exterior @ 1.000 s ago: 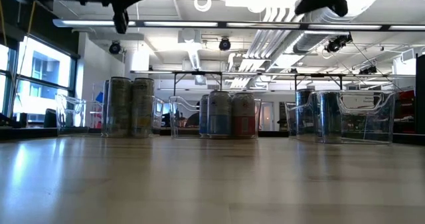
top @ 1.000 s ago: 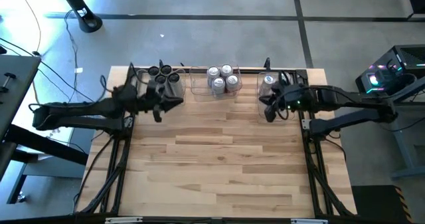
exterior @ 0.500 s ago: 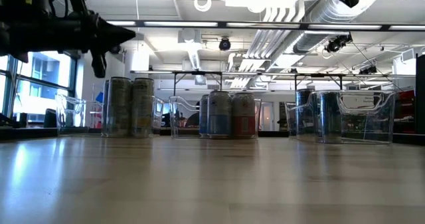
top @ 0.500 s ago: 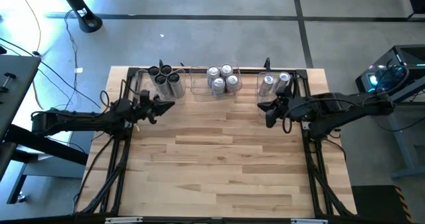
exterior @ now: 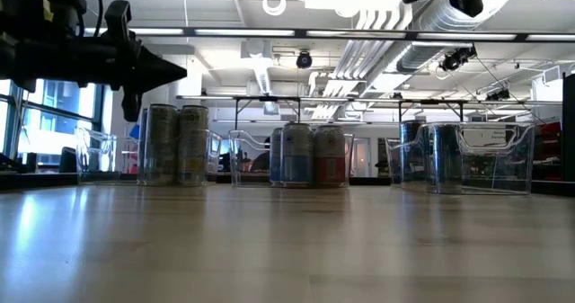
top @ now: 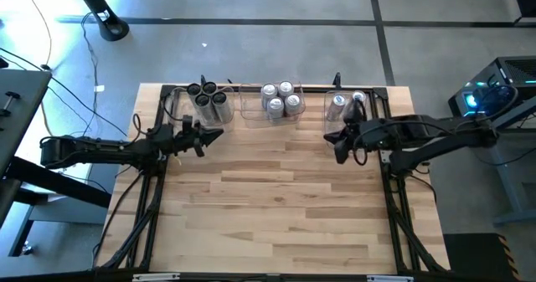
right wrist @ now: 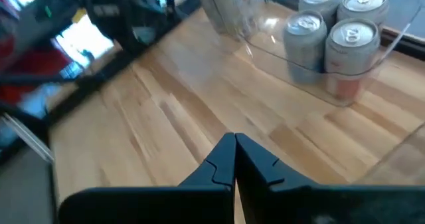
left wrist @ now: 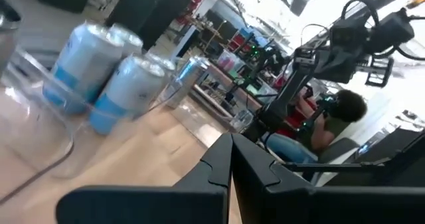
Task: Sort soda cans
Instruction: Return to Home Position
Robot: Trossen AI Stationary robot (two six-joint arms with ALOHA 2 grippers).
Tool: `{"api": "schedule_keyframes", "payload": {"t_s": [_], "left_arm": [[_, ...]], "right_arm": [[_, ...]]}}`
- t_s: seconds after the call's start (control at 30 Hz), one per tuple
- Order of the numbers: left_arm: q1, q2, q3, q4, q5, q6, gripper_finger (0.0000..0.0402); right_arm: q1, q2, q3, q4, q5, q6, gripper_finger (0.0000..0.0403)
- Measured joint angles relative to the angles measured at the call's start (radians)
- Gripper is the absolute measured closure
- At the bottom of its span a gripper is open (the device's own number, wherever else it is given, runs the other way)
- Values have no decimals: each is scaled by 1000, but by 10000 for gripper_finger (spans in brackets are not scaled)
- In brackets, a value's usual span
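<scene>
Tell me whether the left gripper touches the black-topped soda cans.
Apart. In the high view bare wooden tabletop shows between the left gripper and the black-topped metal soda cans.

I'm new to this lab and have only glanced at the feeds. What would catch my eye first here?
Soda cans stand in clear bins along the table's far edge: dark-topped cans at left, silver ones in the middle, two more cans at right. The left gripper and right gripper hang shut and empty over the wood, each just in front of an outer bin.
</scene>
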Motion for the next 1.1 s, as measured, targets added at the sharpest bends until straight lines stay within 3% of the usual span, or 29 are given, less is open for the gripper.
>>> {"api": "schedule_keyframes", "payload": {"t_s": [0.1,0.2,0.3,0.43,0.6,0.87,1.1], "left_arm": [[-1,1,0,-34,0,-96,401],[-1,1,0,-59,1,-191,401],[-1,1,0,-70,17,-224,401],[-1,1,0,-70,21,-208,401],[-1,1,0,-70,21,-160,401],[-1,1,0,-70,22,-148,401],[-1,1,0,-70,23,-148,401]], "right_arm": [[-29,-20,-38,-6,-48,-75,403],[-55,-109,-183,80,-157,-114,403],[-68,-259,-395,276,-245,-118,403],[-84,-476,-670,661,-298,-155,403],[-95,-644,-888,948,-308,-323,403],[-95,-722,-1049,957,-298,-420,403],[-96,-715,-1052,737,-223,-412,403]]}}
